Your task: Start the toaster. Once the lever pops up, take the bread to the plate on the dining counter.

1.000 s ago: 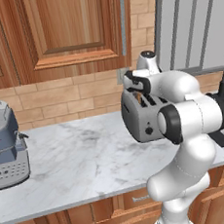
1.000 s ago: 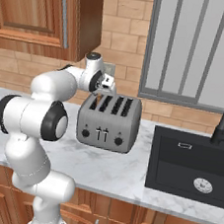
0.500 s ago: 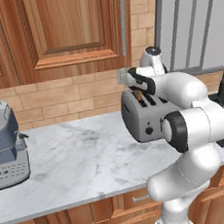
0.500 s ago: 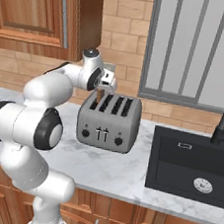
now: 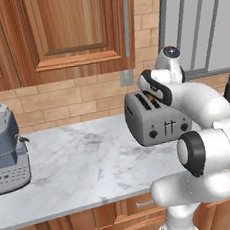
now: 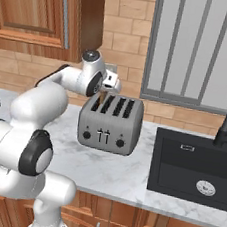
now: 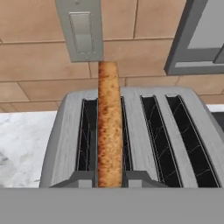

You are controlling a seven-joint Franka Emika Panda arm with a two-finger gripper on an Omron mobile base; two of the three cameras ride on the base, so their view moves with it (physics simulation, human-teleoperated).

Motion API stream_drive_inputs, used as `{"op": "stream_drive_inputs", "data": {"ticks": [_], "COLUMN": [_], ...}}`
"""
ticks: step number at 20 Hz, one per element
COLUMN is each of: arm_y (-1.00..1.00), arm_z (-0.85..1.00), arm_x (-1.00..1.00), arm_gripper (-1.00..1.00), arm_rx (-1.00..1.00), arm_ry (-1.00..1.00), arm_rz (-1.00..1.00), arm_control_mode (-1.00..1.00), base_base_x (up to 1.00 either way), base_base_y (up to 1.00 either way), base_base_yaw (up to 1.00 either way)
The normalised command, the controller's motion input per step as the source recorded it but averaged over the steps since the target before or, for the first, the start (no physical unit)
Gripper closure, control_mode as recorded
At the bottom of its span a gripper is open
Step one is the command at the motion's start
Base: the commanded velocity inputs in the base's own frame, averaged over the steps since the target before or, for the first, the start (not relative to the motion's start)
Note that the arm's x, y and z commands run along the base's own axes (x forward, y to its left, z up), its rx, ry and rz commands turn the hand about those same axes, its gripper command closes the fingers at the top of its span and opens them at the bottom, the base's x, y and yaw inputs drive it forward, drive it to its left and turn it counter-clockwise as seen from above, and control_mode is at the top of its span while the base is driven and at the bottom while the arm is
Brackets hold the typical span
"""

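The bread (image 7: 109,127) is edge-up above the toaster (image 6: 110,123), clamped between the fingertips (image 7: 85,178) of the gripper (image 7: 109,179). Toasting looks finished and the slice grasped and lifted out; carrying it to the plate is left.

Blue-grey coffee machine (image 5: 5,148) on the marble worktop (image 5: 87,165) — black sink (image 6: 194,166) opposite.

Speckled golden-brown bread (image 7: 108,131), grey toaster (image 6: 110,124), white-grey veined marble worktop (image 5: 87,165).
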Motion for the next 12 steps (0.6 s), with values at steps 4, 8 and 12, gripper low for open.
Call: {"op": "stream_drive_inputs", "data": {"ticks": [4, 8, 12], "arm_y": [-0.16, -0.10, -0.07], "arm_z": [0.42, 0.42, 0.35], "arm_x": [-0.44, -0.49, -0.61], "arm_gripper": [1.00, 1.00, 1.00], "arm_rx": [0.00, 0.00, 0.00], "arm_ry": [0.00, 0.00, 0.00], "arm_rz": [0.00, 0.00, 0.00], "arm_control_mode": [-1.00, -1.00, -1.00], "base_base_x": [0.00, 0.00, 0.00], "base_base_y": [0.00, 0.00, 0.00], "base_base_yaw": [0.00, 0.00, 0.00]}}
